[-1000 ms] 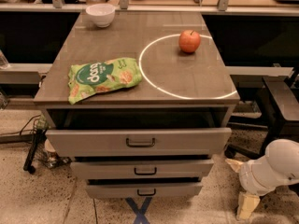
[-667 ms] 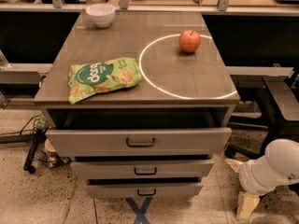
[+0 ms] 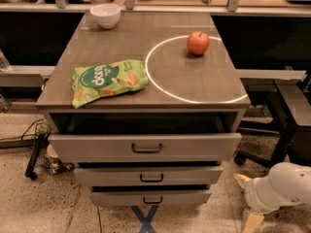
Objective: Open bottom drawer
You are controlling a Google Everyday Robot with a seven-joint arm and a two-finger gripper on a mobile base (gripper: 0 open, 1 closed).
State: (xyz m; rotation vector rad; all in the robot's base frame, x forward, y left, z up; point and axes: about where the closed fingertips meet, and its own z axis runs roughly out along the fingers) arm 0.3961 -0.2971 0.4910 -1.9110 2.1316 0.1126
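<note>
Only the arm has moved since the earlier frame: it hangs a little lower and every drawer front sits where it was. The gripper [image 3: 246, 201] is at the lower right of the view, down near the floor [image 3: 48, 212] and off the cabinet's right front corner, touching nothing. Two pale fingers [image 3: 252, 222] show on either side of its white body and well apart, so I judge the jaws to be wide and holding nothing. The bottom drawer [image 3: 121, 198] is the lowest and narrowest grey front of the three, tucked back under the middle drawer [image 3: 107, 176], which in turn sits back under the top drawer [image 3: 87, 147]; it looks shut or close to it. Its small dark handle [image 3: 152, 199] lies to the left of the jaws at much the same height in the view, well apart from them, and its long axis runs left to right across the drawer front. The coming move therefore calls for a reach leftward and in towards the cabinet, with the jaws turned to close above and below that bar before pulling straight out. On the bench [image 3: 194, 86] above, a chip bag [image 3: 109, 81], an apple [image 3: 198, 42] and a bowl [image 3: 105, 14] stand clear of the reach
</note>
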